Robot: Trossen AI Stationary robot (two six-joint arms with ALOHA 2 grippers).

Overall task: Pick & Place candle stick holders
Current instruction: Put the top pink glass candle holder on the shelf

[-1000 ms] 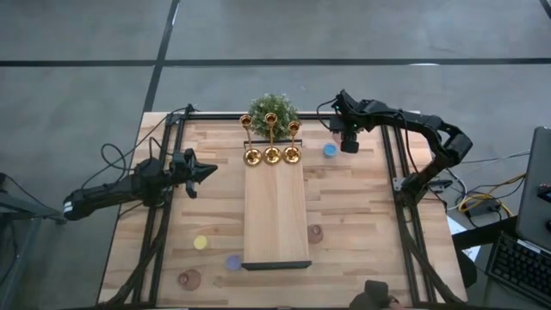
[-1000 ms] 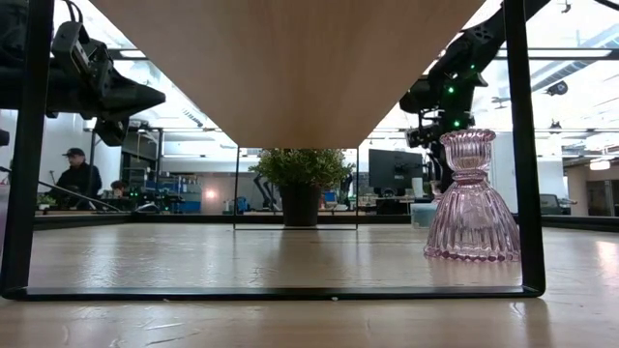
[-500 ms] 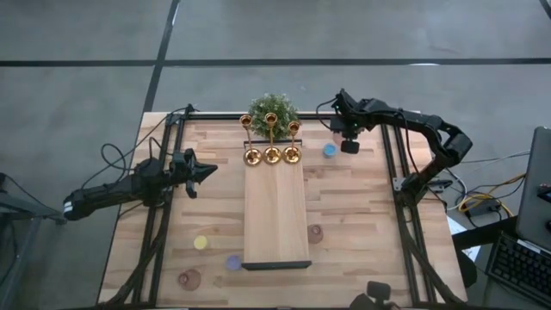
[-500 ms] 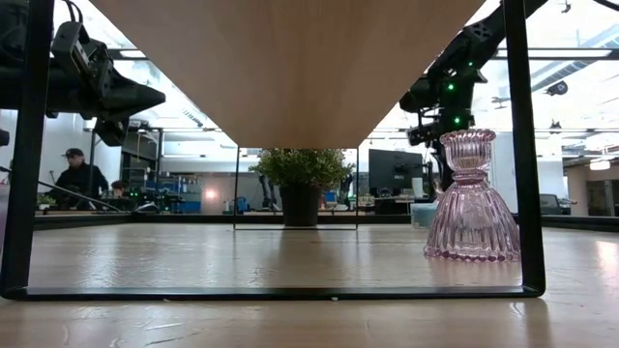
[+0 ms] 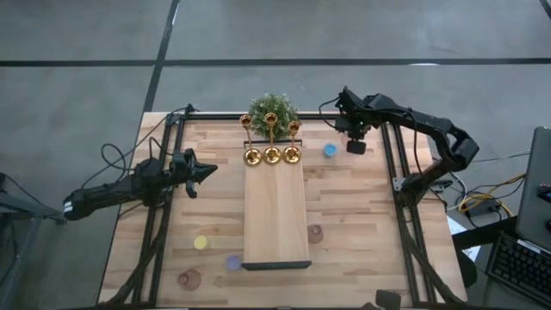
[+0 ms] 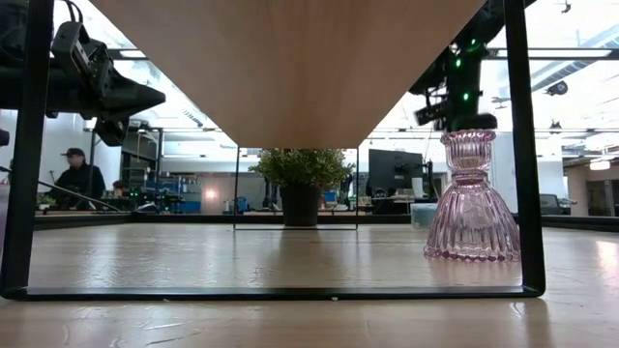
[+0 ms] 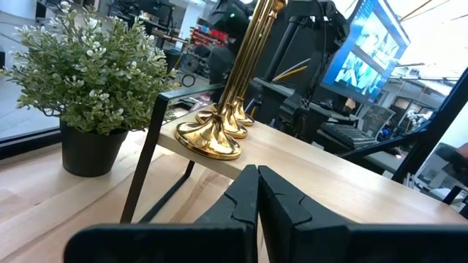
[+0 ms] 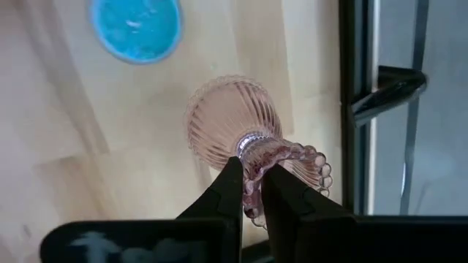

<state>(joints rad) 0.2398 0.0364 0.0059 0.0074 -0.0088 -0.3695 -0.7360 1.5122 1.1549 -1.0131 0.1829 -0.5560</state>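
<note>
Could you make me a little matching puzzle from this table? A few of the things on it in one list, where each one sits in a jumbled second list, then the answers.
Things:
1. three gold holders
2. blue round holder
3. pink glass holder
4. yellow round holder

Places or states:
A. flat on the table near the right gripper
B. on the table's near part, on the left arm's side of the raised board
C. pinched at its top rim in the right gripper
D. in a row on the raised board's far end, before the green plant

Pairs: 1-D, 2-A, 3-C, 4-B
</note>
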